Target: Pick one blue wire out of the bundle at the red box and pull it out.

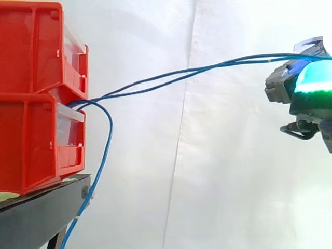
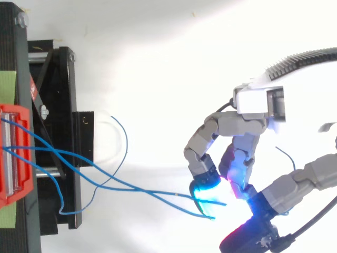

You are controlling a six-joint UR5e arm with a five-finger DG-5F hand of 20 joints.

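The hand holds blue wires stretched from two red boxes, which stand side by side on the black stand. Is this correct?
Not quite. The side view shows the red boxes stacked, one on top of the other, on the black stand. The hand does hold the blue wires stretched from them.

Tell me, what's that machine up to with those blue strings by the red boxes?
The robot hand has its fingers curled on two blue wires that come out of the stacked red bins on the black stand. The wires stretch through the air from the gap between the bins to the hand, which is well away from the bins. Another loose blue wire hangs from the same gap, down past the stand's edge.
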